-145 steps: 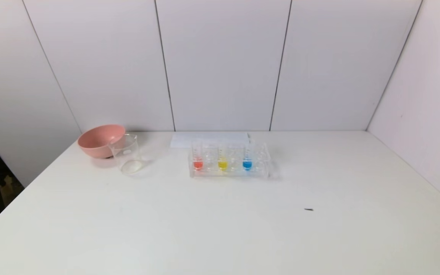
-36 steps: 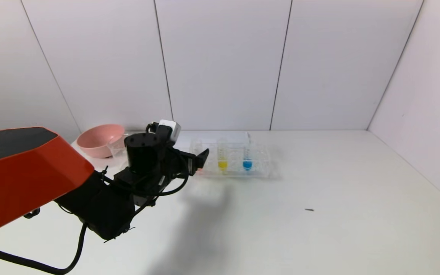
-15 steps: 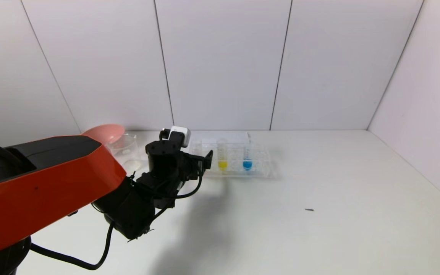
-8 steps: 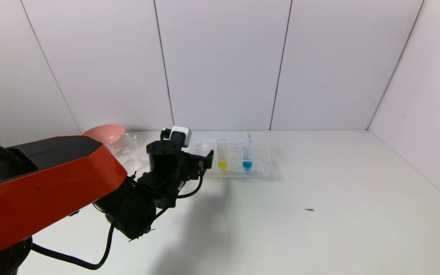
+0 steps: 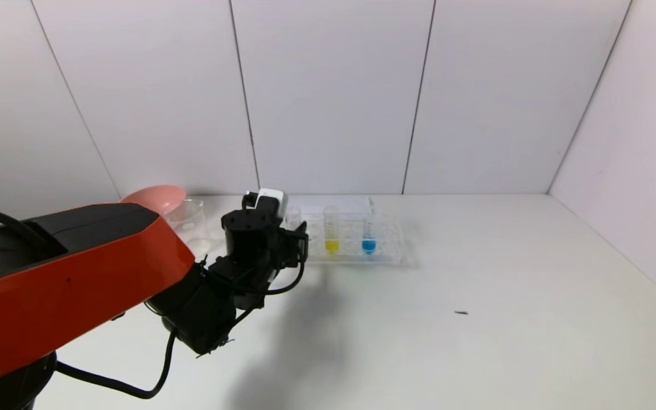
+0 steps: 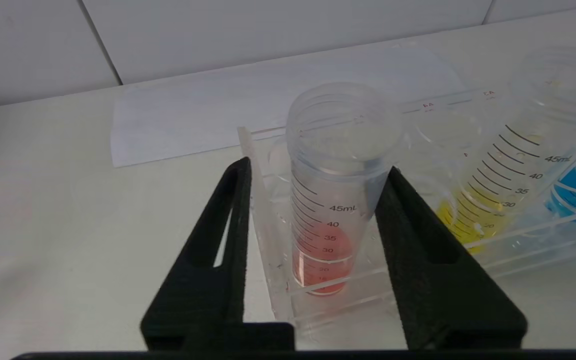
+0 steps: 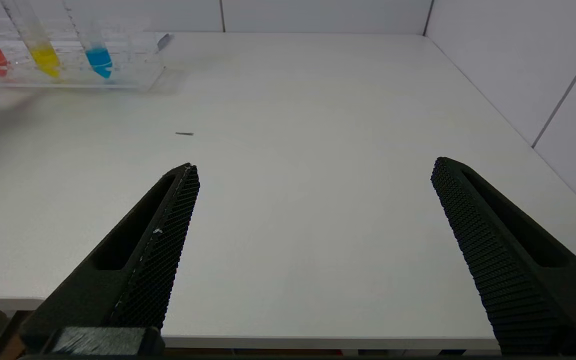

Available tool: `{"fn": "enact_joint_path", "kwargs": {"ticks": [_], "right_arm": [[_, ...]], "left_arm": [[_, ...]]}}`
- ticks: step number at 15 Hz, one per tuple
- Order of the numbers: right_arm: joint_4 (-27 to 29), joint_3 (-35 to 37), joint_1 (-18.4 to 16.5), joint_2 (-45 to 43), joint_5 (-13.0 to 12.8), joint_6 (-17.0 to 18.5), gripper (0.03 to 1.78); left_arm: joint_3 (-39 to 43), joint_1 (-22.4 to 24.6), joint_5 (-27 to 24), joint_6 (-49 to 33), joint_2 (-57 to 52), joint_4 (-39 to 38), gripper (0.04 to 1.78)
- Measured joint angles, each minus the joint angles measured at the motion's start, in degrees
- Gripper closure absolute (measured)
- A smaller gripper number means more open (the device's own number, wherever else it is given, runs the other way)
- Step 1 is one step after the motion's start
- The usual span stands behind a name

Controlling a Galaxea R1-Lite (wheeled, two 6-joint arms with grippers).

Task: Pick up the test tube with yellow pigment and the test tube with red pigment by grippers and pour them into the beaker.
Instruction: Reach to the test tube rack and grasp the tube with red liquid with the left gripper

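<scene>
The test tube with red pigment [image 6: 328, 210] stands upright at the end of a clear rack [image 5: 388, 250]. My left gripper [image 6: 317, 167] straddles its upper part. One finger [image 6: 403, 210] touches the tube. The other finger [image 6: 233, 210] stands a little off it, outside the rack's end wall. In the head view the left gripper [image 5: 299, 236] hides most of that tube. The test tube with yellow pigment [image 5: 332, 233] stands two slots along in the rack. The beaker [image 5: 188, 219] is left of the rack, partly behind my arm. My right gripper [image 7: 315, 167] hangs wide open over the table's near edge.
A tube with blue liquid [image 5: 368, 236] stands in the rack beyond the yellow one. A pink bowl [image 5: 154, 196] sits behind the beaker. A white paper sheet [image 5: 328, 200] lies behind the rack. A small dark speck [image 5: 461, 312] lies on the table to the right.
The left gripper's fingers have narrowed around the red tube over the last half second. The arm has barely shifted. The tube still stands in the rack.
</scene>
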Motion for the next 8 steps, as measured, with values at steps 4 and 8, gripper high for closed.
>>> {"fn": "enact_joint_path", "kwargs": {"ticks": [4, 8], "right_arm": [[0.00, 0.00, -0.02, 0.00, 0.00, 0.00, 0.11], [0.00, 0.00, -0.02, 0.00, 0.00, 0.00, 0.11]], "left_arm": [[-0.09, -0.02, -0.09, 0.00, 0.22, -0.05, 1.37], [-0.09, 0.00, -0.09, 0.02, 0.22, -0.05, 1.37]]}}
